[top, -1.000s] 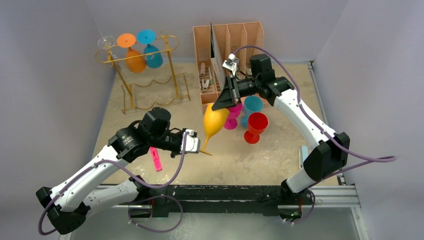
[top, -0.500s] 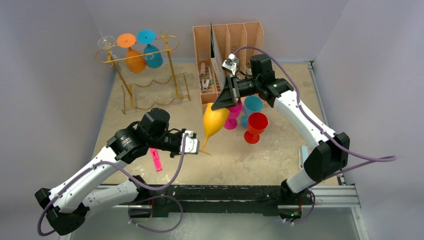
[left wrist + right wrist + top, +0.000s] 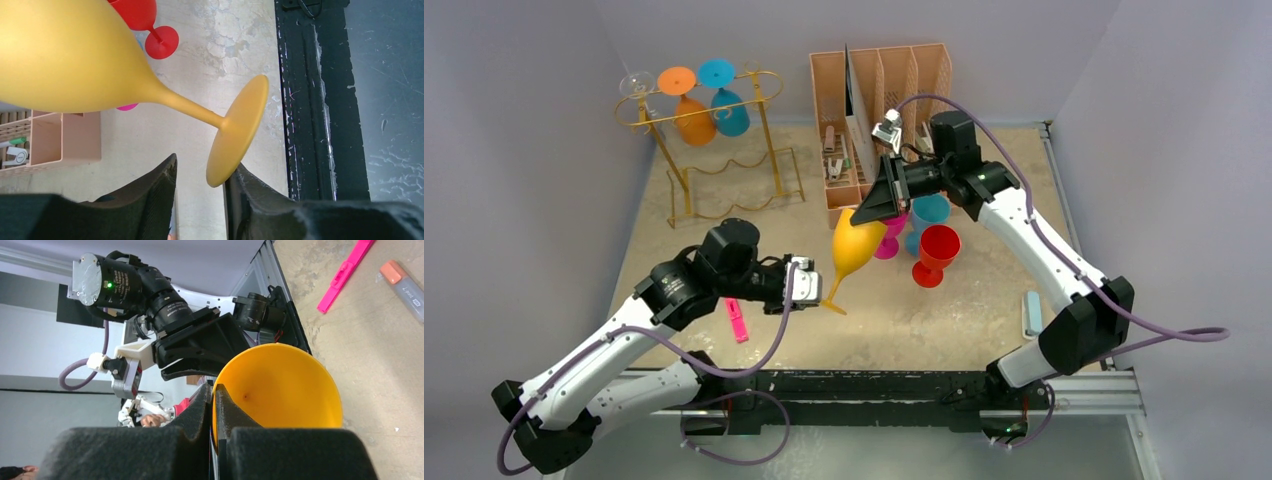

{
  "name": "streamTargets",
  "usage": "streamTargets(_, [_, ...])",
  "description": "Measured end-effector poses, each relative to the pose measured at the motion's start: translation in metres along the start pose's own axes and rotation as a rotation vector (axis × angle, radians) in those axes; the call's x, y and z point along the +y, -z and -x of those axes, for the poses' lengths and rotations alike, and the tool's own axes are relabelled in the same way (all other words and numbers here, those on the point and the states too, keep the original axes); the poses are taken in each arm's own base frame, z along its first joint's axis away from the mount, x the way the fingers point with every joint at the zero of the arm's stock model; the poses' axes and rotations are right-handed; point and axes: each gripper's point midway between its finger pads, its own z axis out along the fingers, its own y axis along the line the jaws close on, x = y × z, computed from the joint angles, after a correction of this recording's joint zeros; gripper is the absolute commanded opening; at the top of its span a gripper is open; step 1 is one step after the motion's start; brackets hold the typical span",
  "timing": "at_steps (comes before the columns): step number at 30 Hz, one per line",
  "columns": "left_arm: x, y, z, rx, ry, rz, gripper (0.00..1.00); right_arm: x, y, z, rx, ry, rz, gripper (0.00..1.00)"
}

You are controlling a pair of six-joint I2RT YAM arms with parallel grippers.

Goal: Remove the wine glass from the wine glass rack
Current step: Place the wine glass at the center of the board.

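The yellow wine glass (image 3: 856, 246) is off the wine glass rack (image 3: 671, 170) and sits in the middle of the overhead frame, well apart from the rack at the upper left. It is tilted, with the bowl toward the upper right and the foot toward the lower left.

The right pincer (image 3: 869, 212) is clenched on the bowl's rim; in the right wrist view its fingers (image 3: 200, 405) pinch the yellow wall, one inside and one outside.

The left pincer (image 3: 819, 290) is released, its jaws spread; in the left wrist view the edge of the glass's round foot (image 3: 239, 127) lies between the two fingers (image 3: 160, 182), and I cannot tell whether either one touches it.

On the rack an orange glass (image 3: 694, 120) and a blue glass (image 3: 731, 115) hang upside down side by side, with a clear glass (image 3: 636, 83) at the left end.

A peach desk organiser (image 3: 924, 75) stands at the upper centre; just below it, on the tabletop (image 3: 944, 320), a red glass (image 3: 937, 248), a light-blue glass (image 3: 929, 210) and a magenta glass (image 3: 889, 240) stand close together; a pink box cutter lies beside the left arm.
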Motion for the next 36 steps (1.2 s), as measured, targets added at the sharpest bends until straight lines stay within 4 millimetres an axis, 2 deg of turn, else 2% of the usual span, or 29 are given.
streamTargets(7, [0.001, -0.001, -0.002, 0.010, 0.018, 0.002, 0.50, 0.002, 0.000, -0.006, 0.006, 0.010, -0.004, 0.00])
streamTargets(12, [0.000, 0.004, 0.001, -0.001, 0.044, 0.027, 0.58, -0.008, 0.001, -0.011, 0.007, 0.001, -0.046, 0.00])
streamTargets(14, [-0.001, 0.007, 0.002, -0.006, 0.052, 0.033, 0.69, -0.014, 0.001, -0.013, 0.007, -0.001, -0.072, 0.00])
streamTargets(18, [-0.003, 0.012, 0.004, -0.003, 0.082, 0.039, 0.72, -0.025, 0.002, -0.018, 0.004, -0.001, -0.131, 0.00])
streamTargets(22, [0.002, 0.016, 0.001, 0.012, 0.127, 0.090, 0.80, -0.033, 0.005, -0.022, -0.009, 0.019, -0.198, 0.00])
streamTargets(24, [0.009, 0.018, 0.000, 0.018, 0.162, 0.138, 0.89, -0.036, 0.008, -0.024, -0.017, 0.037, -0.234, 0.00])
streamTargets(25, [0.013, 0.019, 0.000, 0.020, 0.178, 0.166, 0.91, -0.037, 0.009, -0.025, -0.022, 0.047, -0.253, 0.00])
streamTargets(29, [0.042, 0.025, -0.012, 0.070, 0.299, 0.358, 0.94, -0.047, 0.015, -0.027, -0.038, 0.084, -0.337, 0.00])
streamTargets(36, [0.092, 0.043, -0.050, 0.163, 0.530, 0.661, 0.96, -0.064, 0.037, -0.034, -0.106, 0.208, -0.534, 0.00])
